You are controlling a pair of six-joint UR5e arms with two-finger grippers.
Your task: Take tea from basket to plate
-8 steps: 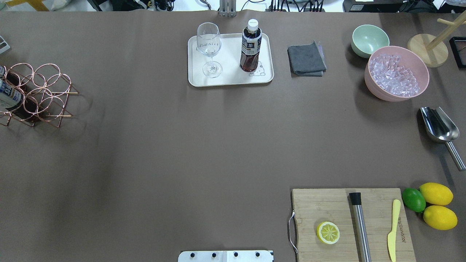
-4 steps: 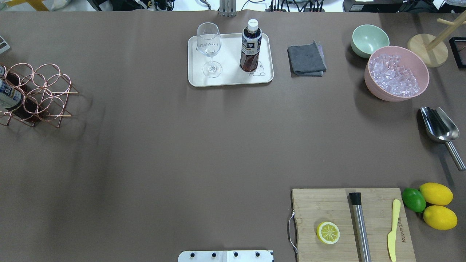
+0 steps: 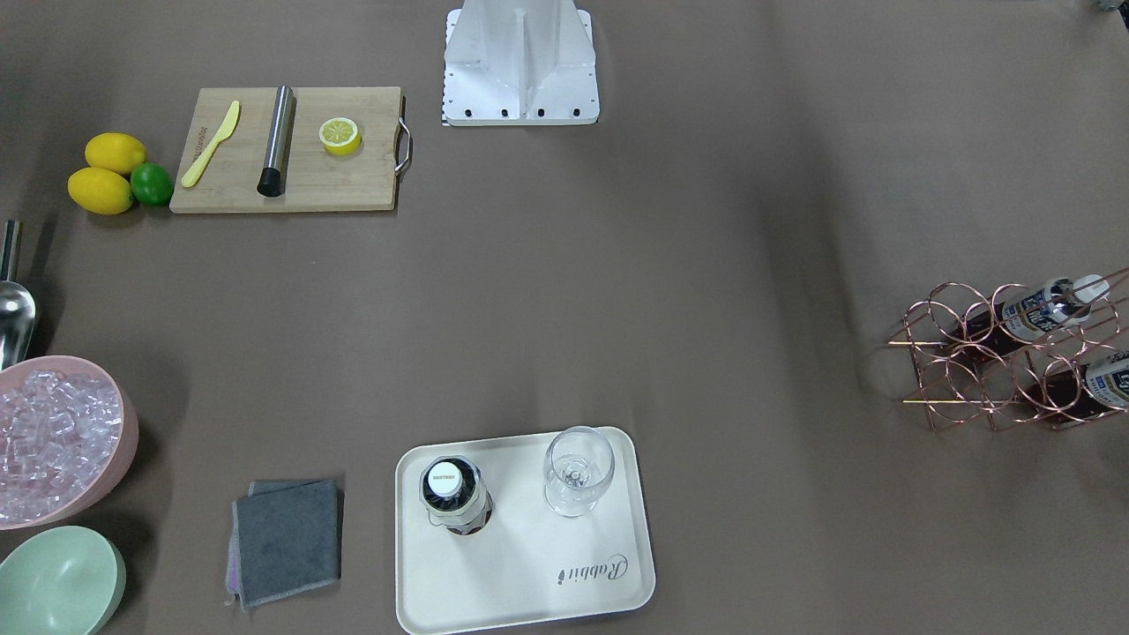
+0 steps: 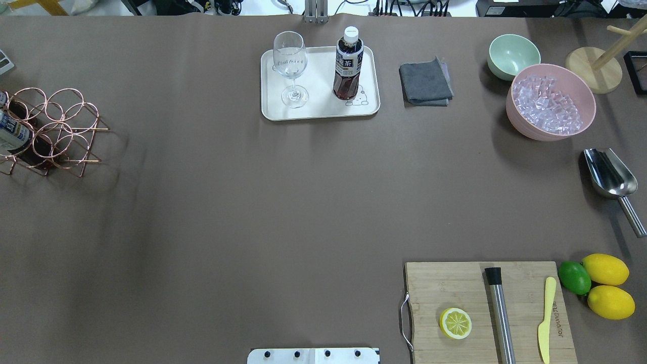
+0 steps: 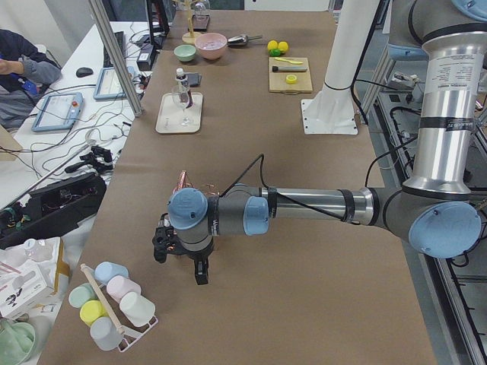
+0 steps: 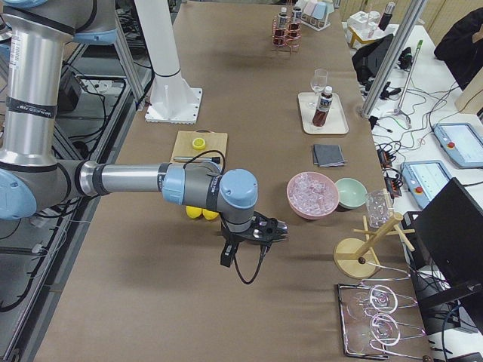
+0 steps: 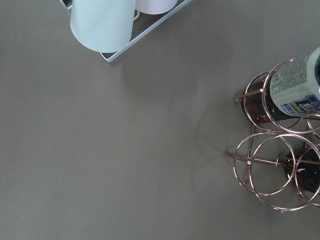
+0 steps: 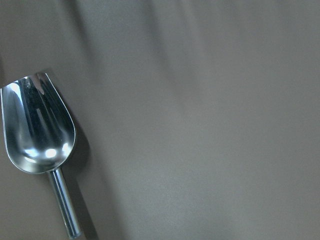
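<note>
One tea bottle [image 4: 348, 63] stands upright on the cream plate [image 4: 318, 110], beside a stemmed glass [image 4: 290, 65]. The copper wire basket [image 4: 55, 131] sits at the table's left edge with two more tea bottles [image 3: 1045, 309] standing in its cells. The left wrist view looks down on the basket [image 7: 272, 170] and a bottle [image 7: 295, 85]. My left gripper [image 5: 183, 262] hangs over the table near the basket, and my right gripper [image 6: 253, 237] hovers near the ice tub. Both show only in the side views, and both are open.
A grey cloth [image 4: 425, 82], a green bowl [image 4: 513, 55] and a pink tub of ice [image 4: 551, 101] lie right of the plate. A metal scoop [image 4: 609, 177], a cutting board [image 4: 485, 303] and lemons [image 4: 606, 285] fill the right side. A cup rack [image 5: 106, 304] stands beyond the basket.
</note>
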